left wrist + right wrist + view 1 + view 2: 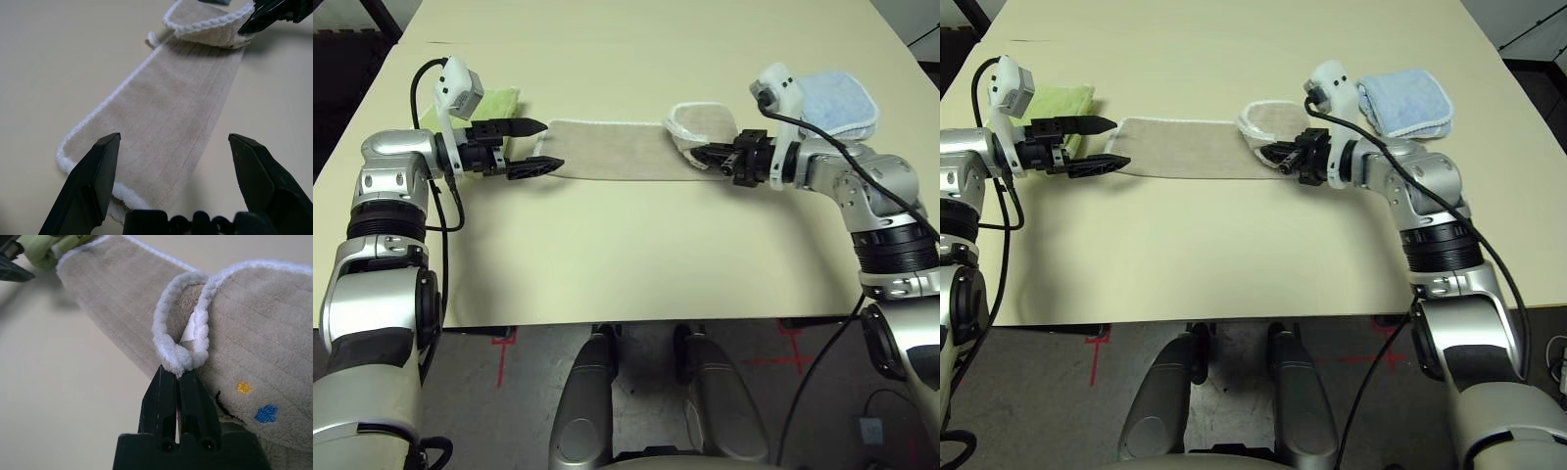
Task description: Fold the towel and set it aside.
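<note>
Towel mid-table, w/ folded cloths left & right.

Towel btwn open end effector fingers

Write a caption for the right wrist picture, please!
Right gripper pinches the beige towel's white-edged end, folding it over.

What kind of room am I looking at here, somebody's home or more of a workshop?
Probably a lab or test room, not a home. A plain cream table holds nothing but towels: a beige towel, a green one and a blue one. Red tape marks on the grey floor suggest a measured setup.
</note>
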Controlling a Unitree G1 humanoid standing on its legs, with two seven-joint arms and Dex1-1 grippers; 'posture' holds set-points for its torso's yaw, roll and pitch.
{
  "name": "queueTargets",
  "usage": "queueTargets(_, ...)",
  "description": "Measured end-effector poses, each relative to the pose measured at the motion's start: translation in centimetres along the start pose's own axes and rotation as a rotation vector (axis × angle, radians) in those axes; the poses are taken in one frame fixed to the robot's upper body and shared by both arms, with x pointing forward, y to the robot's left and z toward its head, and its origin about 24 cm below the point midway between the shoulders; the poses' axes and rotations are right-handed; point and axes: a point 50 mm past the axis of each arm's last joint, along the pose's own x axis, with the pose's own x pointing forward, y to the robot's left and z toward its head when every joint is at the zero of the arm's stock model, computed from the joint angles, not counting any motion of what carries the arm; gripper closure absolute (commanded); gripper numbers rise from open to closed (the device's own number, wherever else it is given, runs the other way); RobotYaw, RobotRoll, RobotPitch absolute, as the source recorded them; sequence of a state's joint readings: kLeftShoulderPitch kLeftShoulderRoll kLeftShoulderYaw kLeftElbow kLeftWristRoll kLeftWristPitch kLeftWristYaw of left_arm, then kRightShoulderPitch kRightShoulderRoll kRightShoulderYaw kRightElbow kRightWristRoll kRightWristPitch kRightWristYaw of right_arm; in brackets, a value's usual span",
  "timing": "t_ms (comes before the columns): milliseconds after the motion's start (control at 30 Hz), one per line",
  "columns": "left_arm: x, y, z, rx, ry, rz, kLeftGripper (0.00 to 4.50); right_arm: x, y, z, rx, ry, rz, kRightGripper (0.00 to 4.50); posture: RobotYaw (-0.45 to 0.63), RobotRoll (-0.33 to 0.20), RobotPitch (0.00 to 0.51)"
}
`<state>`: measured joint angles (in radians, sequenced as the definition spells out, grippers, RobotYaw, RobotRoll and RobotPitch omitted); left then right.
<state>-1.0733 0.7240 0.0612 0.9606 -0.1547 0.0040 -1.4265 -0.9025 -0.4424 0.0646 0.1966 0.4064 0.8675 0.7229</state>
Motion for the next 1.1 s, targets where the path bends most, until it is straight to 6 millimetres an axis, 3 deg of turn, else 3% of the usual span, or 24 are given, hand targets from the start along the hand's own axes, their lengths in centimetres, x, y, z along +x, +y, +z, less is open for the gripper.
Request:
queueTargets(400, 0.0, 0.0, 0.0, -0.008, 0.001, 0.000, 0.00, 1.4, 0.7, -0.5, 0.007, 0.041, -0.020, 4.48, 0.02, 0.000, 0.263)
queueTargets(533, 0.0, 0.0, -0.1, -0.010, 0.002, 0.000, 0.00, 1.5, 0.8, -0.6, -0.001, 0.048, -0.018, 3.40, 0.02, 0.000, 0.262)
queueTargets(833, 0.1, 0.0, -0.1, -0.013, 0.001, -0.001, 0.00, 1.8, 1.4, -0.2, -0.067, 0.024, 0.055, 0.02, 0.01, 0.000, 0.262)
queueTargets(1100, 0.3, -0.2, -0.5, -0.024, 0.004, -0.006, 0.00, 3.0, 2.0, 0.9, -0.141, -0.098, 0.171, 0.02, 0.02, 0.000, 0.258)
